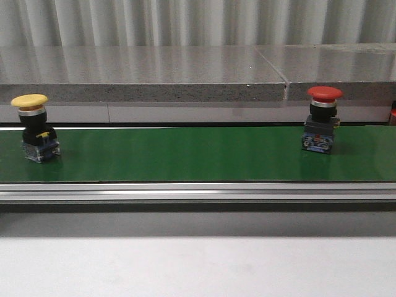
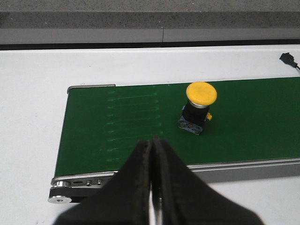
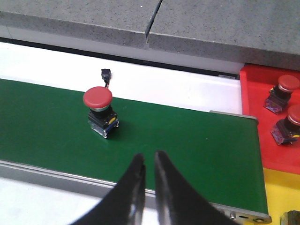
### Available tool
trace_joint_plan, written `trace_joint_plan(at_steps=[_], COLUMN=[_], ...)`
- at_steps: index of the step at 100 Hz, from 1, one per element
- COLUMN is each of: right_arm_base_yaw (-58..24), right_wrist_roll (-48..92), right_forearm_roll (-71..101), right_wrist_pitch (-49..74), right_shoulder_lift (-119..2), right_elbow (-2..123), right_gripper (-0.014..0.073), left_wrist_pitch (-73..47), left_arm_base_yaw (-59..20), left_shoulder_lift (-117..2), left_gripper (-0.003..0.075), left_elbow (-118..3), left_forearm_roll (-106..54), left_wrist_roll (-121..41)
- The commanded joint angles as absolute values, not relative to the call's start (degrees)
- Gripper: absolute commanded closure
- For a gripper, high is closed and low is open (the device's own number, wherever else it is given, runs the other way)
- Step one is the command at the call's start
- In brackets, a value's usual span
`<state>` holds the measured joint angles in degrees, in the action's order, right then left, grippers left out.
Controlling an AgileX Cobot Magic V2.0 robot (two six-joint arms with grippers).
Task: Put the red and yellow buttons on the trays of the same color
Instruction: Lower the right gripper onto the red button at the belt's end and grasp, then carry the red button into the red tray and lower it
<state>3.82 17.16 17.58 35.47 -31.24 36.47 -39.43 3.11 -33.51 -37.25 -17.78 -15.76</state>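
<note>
I see the yellow button [image 1: 36, 127] standing upright on the green belt [image 1: 185, 154], its mushroom cap on top and its long axis vertical, near the belt's left end in the front view. The red button [image 1: 322, 119] stands the same way, cap up and body below, well apart from the yellow one toward the belt's right end. From my left wrist camera the yellow button [image 2: 198, 107] sits on the belt ahead of the left gripper [image 2: 152, 145], whose jaws are pressed together with nothing between them. From my right wrist camera the red button [image 3: 101, 111] sits on the belt ahead of the right gripper [image 3: 149, 161], whose jaws stand a narrow gap apart, holding nothing. Beyond the belt's end on that side lies the red tray [image 3: 255, 122], with two more red buttons [image 3: 283, 89] in it, the nearer one cut off by the picture's edge. A yellow tray [image 3: 276, 192] adjoins the red one; only a corner of it shows, and a dark object at its edge is too cropped for me to identify. A small black plug [image 3: 106, 74] lies on the white table [image 3: 178, 84] just behind the belt. A grey stone ledge [image 1: 142, 74] runs behind the belt, and nothing stands between either gripper and its button.
</note>
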Motion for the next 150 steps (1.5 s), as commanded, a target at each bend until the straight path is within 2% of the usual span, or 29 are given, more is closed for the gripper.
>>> trace_joint_plan(at_steps=[1, 10, 14, 19, 44, 107, 150], right_arm_base_yaw=[3.8, 3.8, 3.8, 3.8, 3.8, 3.8, 3.8], right_wrist_roll=[17.3, 17.3, 17.3, 17.3, 15.6, 15.6, 15.6], right_forearm_roll=[18.3, 18.3, 18.3, 18.4, 18.6, 18.6, 18.6], right_wrist_pitch=[32.6, 32.5, 32.2, 32.0, 30.6, 35.9, 27.9], right_shoulder_lift=[-31.4, -31.4, -31.4, -31.4, -36.7, -70.1, -81.8], right_elbow=[38.0, 38.0, 38.0, 38.0, 38.6, 51.1, 56.3], right_gripper=[0.0319, 0.009, 0.0017, -0.0025, 0.0007, 0.0007, 0.0007], left_wrist_pitch=[-35.3, -35.3, -35.3, -35.3, -35.3, -35.3, -35.3], left_arm_base_yaw=[2.6, 2.6, 2.6, 2.6, 2.6, 2.6, 2.6], left_shoulder_lift=[-33.5, -33.5, -33.5, -33.5, -33.5, -33.5, -33.5], left_gripper=[0.074, 0.074, 0.074, 0.074, 0.074, 0.074, 0.074], left_elbow=[-38.6, -38.6, -38.6, -38.6, -38.6, -38.6, -38.6], left_forearm_roll=[-19.4, -19.4, -19.4, -19.4, -19.4, -19.4, -19.4], left_wrist_roll=[-15.9, -15.9, -15.9, -15.9, -15.9, -15.9, -15.9])
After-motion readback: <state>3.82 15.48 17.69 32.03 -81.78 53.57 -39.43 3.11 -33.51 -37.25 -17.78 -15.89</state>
